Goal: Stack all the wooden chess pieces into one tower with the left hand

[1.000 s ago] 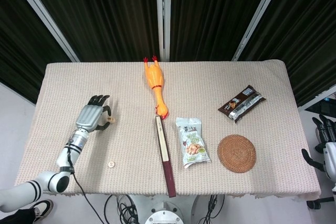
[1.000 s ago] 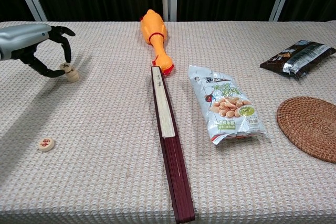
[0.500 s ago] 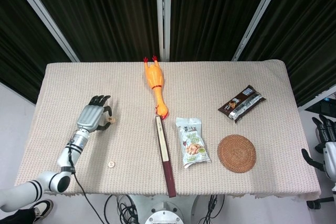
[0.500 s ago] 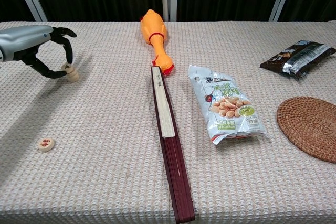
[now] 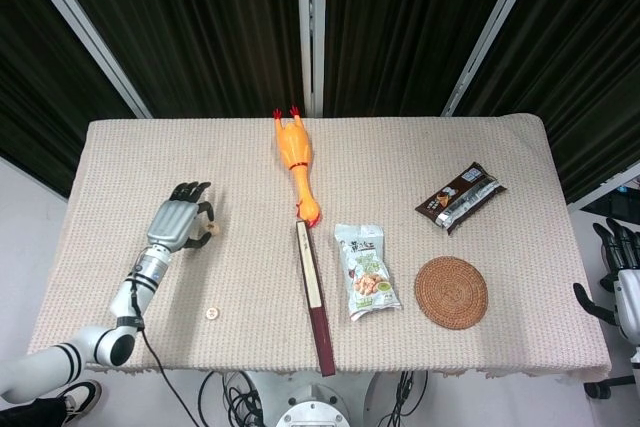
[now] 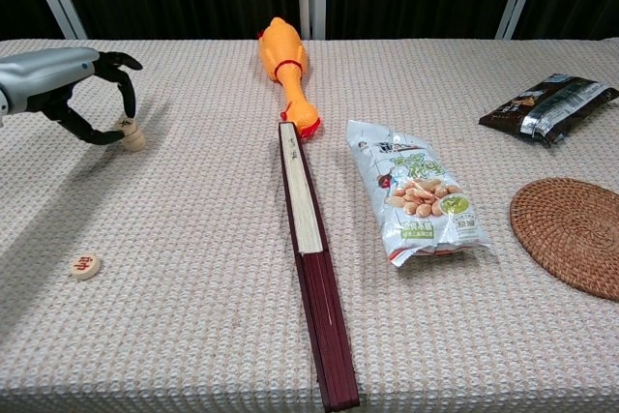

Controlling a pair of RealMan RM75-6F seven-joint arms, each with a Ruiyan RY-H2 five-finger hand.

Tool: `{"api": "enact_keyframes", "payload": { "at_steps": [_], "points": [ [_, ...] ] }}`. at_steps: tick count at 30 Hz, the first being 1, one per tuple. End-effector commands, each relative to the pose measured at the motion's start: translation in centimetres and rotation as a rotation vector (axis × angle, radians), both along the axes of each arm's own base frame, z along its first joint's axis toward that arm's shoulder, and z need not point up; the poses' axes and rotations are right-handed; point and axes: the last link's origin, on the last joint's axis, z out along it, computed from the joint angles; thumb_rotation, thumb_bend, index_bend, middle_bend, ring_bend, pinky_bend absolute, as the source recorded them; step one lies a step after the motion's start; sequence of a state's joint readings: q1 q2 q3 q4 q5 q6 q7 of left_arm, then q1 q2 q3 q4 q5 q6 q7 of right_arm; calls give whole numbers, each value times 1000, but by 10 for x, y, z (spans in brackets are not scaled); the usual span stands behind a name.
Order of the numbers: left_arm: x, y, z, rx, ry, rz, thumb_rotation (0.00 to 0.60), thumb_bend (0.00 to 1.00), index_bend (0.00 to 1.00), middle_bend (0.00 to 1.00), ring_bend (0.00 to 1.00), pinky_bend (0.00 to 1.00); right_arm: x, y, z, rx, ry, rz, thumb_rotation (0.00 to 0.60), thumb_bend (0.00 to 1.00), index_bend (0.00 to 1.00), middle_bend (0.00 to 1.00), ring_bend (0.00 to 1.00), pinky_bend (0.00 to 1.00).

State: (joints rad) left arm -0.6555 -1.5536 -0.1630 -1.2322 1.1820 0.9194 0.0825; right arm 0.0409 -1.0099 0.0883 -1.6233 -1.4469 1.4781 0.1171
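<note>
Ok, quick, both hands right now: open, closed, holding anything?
Left hand: partly open, fingers arched around the small chess piece stack, pinching its top piece.
Right hand: off the table, holding nothing visible.

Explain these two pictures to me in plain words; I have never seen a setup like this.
This is a two-armed robot with human-like hands, working at a cloth-covered table. One picture looks down from its head, the other forward from its chest. Its left hand hangs with its fingers curved around a small stack of wooden chess pieces; it appears to hold the top piece. Another chess piece lies alone nearer the robot. Its right hand waits off the table's edge. Also lying there: a rubber chicken, a closed folding fan, a peanut bag, a dark snack packet and a woven coaster.
</note>
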Motion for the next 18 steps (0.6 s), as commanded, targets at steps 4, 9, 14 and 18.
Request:
{"api": "enact_keyframes", "payload": {
  "at_steps": [4,9,14,18],
  "points": [
    [1,0,1,-3,-3,-9,600,309,413,52,0,0,0,0,0,-1,-1,0,600,254,0,0,0,0],
    [2,-3,2,-5,-5,-9,600,308,407,50,0,0,0,1,0,-1,-1,1,600,253,0,0,0,0],
    [5,-13,12,18,-16,-29,600,307,400,46,0,0,1,1,0,-3,-1,4,600,254,0,0,0,0],
    [9,-35,28,62,-42,-53,600,280,391,46,0,0,1,1,0,-2,-1,6,600,253,0,0,0,0]
  ]
}}
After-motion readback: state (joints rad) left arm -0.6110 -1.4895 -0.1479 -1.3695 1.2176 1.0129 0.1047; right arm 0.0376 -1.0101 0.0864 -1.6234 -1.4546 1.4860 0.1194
